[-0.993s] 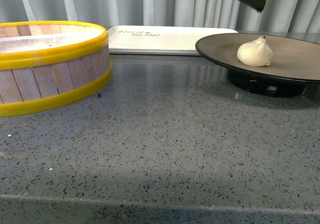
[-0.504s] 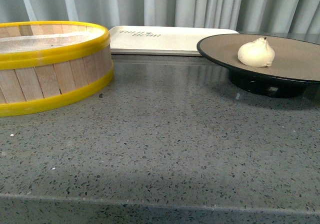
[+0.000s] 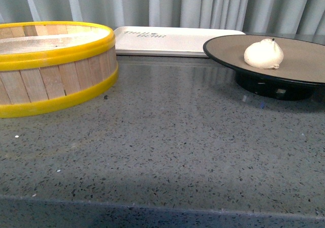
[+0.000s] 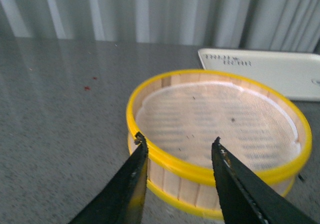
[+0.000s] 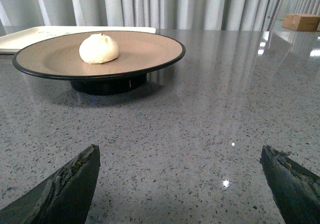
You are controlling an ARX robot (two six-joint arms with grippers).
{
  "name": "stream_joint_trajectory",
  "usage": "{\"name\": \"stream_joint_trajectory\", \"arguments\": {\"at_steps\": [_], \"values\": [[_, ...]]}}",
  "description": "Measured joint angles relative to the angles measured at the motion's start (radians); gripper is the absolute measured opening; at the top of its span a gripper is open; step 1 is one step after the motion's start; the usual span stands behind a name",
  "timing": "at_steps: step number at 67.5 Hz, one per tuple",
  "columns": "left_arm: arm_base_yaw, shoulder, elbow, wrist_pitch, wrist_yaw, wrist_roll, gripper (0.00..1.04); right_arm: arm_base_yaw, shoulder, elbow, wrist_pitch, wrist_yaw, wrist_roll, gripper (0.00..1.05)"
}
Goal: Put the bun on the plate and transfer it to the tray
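Note:
The off-white bun (image 3: 263,54) sits on the tan-brown plate (image 3: 299,60) with a black rim and black foot, at the right of the front view. Both also show in the right wrist view: bun (image 5: 99,48), plate (image 5: 150,47). The cream-white tray (image 3: 172,40) with dark lettering lies flat behind, between the steamer and the plate. My right gripper (image 5: 180,156) is open and empty, low over the counter, well short of the plate. My left gripper (image 4: 177,144) is open and empty, just above the steamer's near rim. Neither gripper shows in the front view.
A wooden steamer basket with yellow rims (image 3: 51,65) stands at the left, empty inside (image 4: 220,124). Grey speckled counter (image 3: 172,136) spans the front. A grey curtain hangs behind. A cardboard box (image 5: 302,20) sits far off in the right wrist view.
Earlier a dark gripper hung above the plate at the top right of the front view; it has left that view. The bun rests on the plate.

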Motion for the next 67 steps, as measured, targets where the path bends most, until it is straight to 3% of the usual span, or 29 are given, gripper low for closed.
{"name": "stream_joint_trajectory", "arguments": {"at_steps": [12, 67], "values": [[0.000, -0.066, -0.111, 0.031, 0.002, -0.011, 0.04, 0.000, 0.000, 0.000, 0.000, 0.002, 0.000, 0.96], [0.000, -0.362, -0.333, -0.034, 0.001, -0.012, 0.04, 0.000, 0.000, 0.000, 0.000, 0.002, 0.000, 0.96]]}}
